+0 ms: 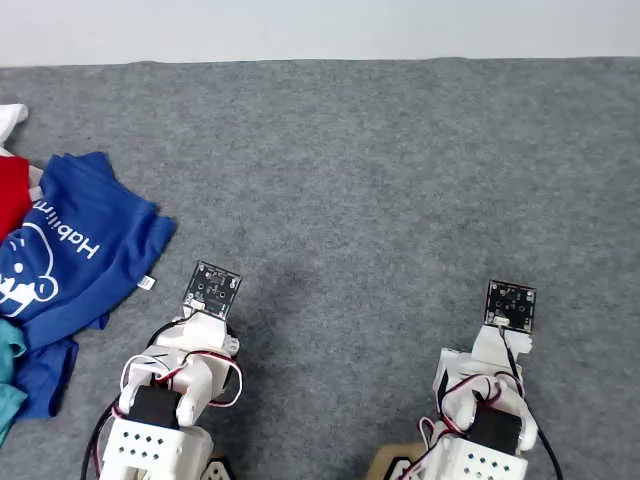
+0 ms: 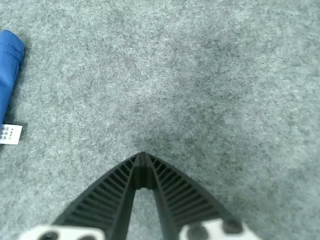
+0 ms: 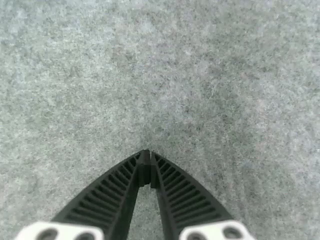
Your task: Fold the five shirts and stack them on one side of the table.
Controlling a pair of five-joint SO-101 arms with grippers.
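- Left hand (image 2: 142, 159) and right hand (image 3: 147, 156): each has its two ribbed black fingers pressed together at the tips, closed on nothing, and hangs above the bare grey table (image 1: 400, 170)
- Shirt pile, at the table's far left edge in the high view: unfolded and crumpled, the garments overlap one another and are partly cut off by the frame
- White garment (image 1: 10, 120): at the far end of the pile, with just a small part visible
- Red shirt (image 1: 10, 205): just nearer than the white garment, partly tucked under the blue shirt (image 1: 80, 250)
- Blue shirt: the uppermost and largest piece, rumpled, with a white print facing up; a small white label (image 1: 146, 283) sticks out onto the table from the edge nearer the left arm (image 1: 175, 390)
- Teal shirt (image 1: 8, 375): at the near end of the pile, beside a darker blue fold
- Left arm: at the table's near edge, just right of the pile; the blue shirt's edge and its label lie off to one side of the closed fingers, apart from them
- Right arm (image 1: 485, 410): also at the near edge, well apart from the shirts, with plain grey table around it
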